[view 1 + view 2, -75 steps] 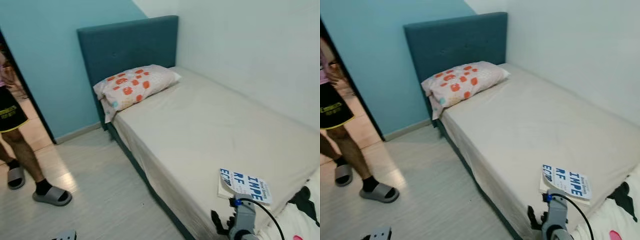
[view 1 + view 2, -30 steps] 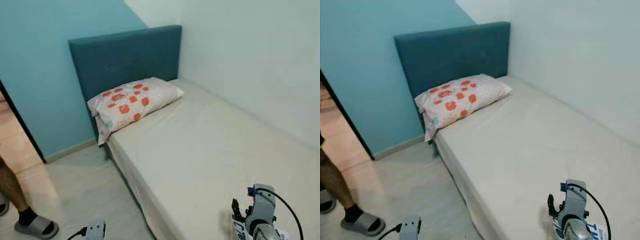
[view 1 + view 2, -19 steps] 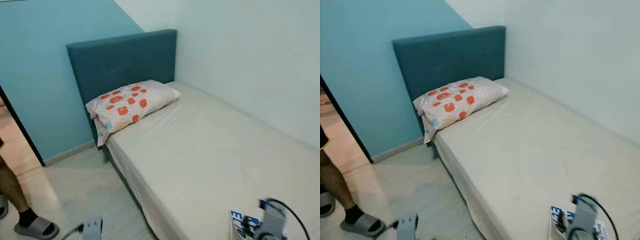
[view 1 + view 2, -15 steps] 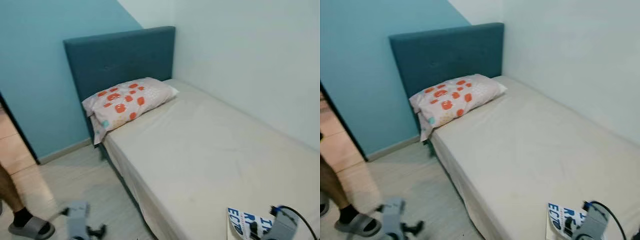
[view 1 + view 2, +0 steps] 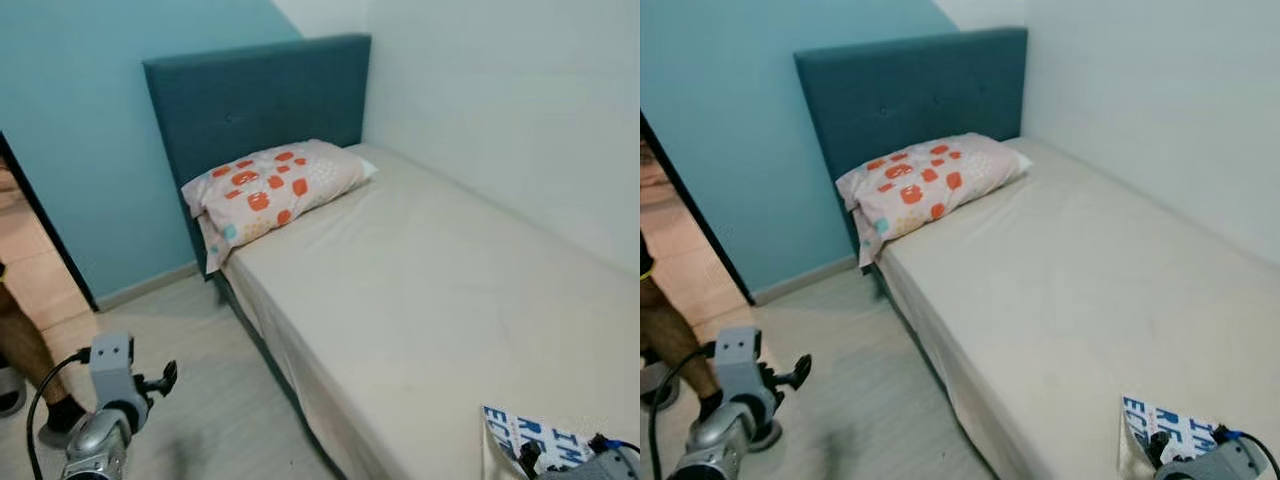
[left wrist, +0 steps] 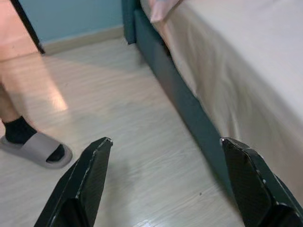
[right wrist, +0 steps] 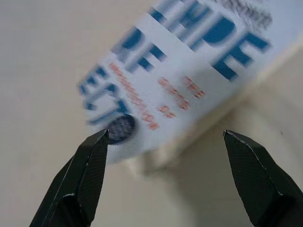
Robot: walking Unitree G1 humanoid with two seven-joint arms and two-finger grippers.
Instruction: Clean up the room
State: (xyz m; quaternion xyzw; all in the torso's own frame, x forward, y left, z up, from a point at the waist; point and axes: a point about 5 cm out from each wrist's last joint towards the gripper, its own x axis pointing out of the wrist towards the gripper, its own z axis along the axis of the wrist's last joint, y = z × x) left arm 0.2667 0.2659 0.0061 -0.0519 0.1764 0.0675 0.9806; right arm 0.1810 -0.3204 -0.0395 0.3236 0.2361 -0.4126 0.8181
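A white book point(image 5: 535, 438) with big blue letters lies flat on the bed point(image 5: 420, 270), near its foot end. My right gripper point(image 7: 164, 135) hovers open just over the book's point(image 7: 189, 66) lower edge, one finger on either side, touching nothing. Its wrist point(image 5: 1215, 462) pokes in at the bottom right corner of the eye views. My left gripper point(image 5: 165, 378) is raised over the wooden floor beside the bed. It is open point(image 6: 165, 140) with only floorboards between its fingers.
A pillow point(image 5: 270, 185) with orange spots rests against the teal headboard point(image 5: 250, 95). The bed runs along the white wall. A person's leg in a black sock and grey slipper point(image 6: 35, 147) stands by the doorway at the left. Bare floor point(image 5: 210, 400) lies between person and bed.
My left arm has come up into view at the lower left. My right gripper has sunk toward the bottom right corner, over the book. The camera has shifted slightly.
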